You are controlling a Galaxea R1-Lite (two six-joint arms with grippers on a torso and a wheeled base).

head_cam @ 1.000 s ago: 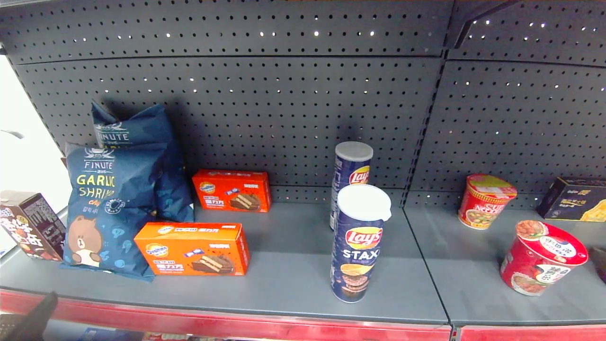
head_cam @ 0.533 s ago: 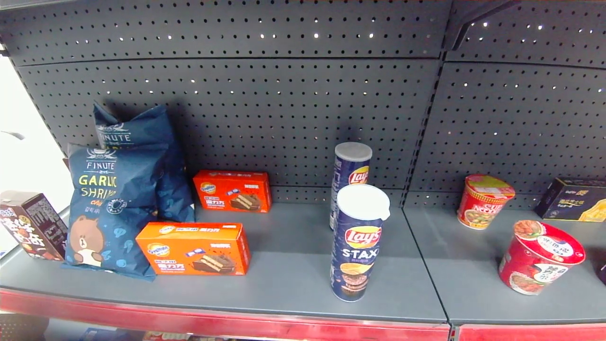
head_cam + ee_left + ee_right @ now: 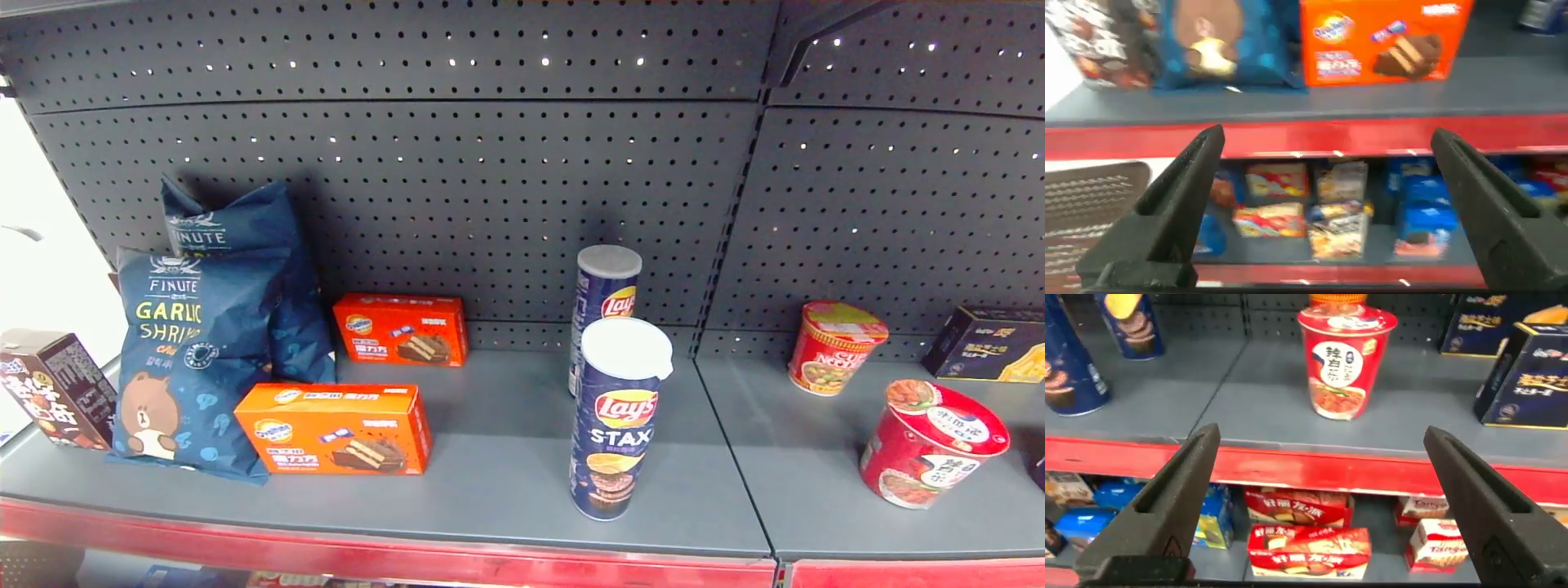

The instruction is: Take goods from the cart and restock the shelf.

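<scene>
Shelf (image 3: 506, 457) stocked: blue bags (image 3: 196, 359) left, orange box (image 3: 1384, 41) beside them, cans (image 3: 620, 416) mid, noodle cup (image 3: 1346, 355) right. Left gripper (image 3: 1327, 137) spread wide, empty, before shelf lip; box beyond, apart. Right gripper (image 3: 1320, 434) spread wide, empty, facing cup, apart.

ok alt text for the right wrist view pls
The open, empty right hand hangs in front of a grey shelf, facing a red noodle cup. Blue chip cans stand to one side, dark boxes to the other; snack boxes sit below.
</scene>
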